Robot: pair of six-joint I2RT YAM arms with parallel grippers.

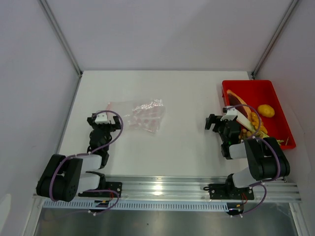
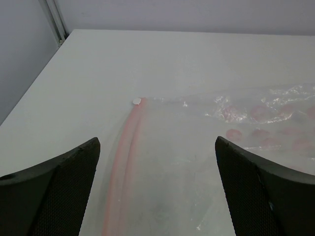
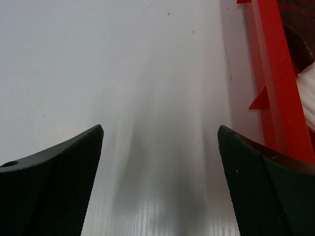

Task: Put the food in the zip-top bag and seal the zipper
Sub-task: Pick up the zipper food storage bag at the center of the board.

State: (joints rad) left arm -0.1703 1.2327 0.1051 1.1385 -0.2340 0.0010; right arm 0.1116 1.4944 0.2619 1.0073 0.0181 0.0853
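**Desk:** What's the top view giving you?

**Me:** I see one clear, crinkly, pink-tinted zip-top bag (image 1: 142,115) lying flat, with its left edge just beside my left gripper (image 1: 100,120). One red rectangular plastic tray (image 1: 248,83) sits right beside my right gripper (image 1: 215,122), and I can count one yellow toy lemon (image 1: 266,110) among the food in it.

**Desk:** Left wrist?

**Me:** Jaws spread wide, gripping nothing. The thin pinkish-red zipper strip (image 2: 123,162) runs away between them.

**Desk:** Right wrist?

**Me:** Spread wide too, over bare white table (image 3: 123,59), with the tray wall at the right.
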